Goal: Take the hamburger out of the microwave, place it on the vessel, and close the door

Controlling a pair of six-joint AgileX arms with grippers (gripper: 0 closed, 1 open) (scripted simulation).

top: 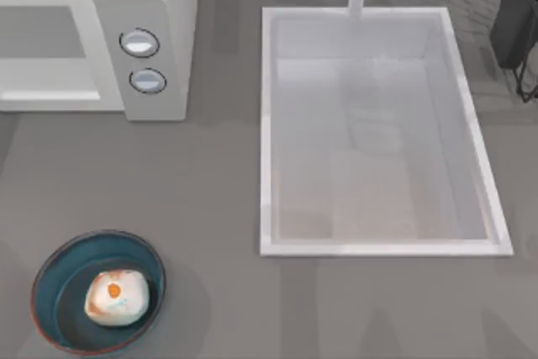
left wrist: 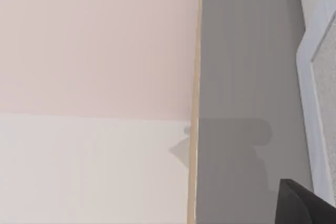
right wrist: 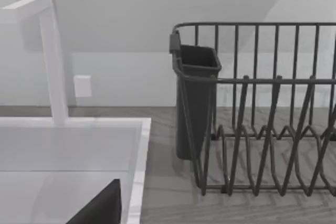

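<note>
The hamburger already sits in the vessel at about seven o'clock on the table, nearest me. Further back, at ten o'clock, the microwave stands with its door looking flush with the front, its knobs beside it, though I cannot be sure it has latched. The sink fills the right half, the rack beyond at one o'clock. I cannot tell how my fingers stand on either arm. If the door needs a last push, I judge a flat, steady press near the handle edge is best, keeping clear of the vessel.
</note>
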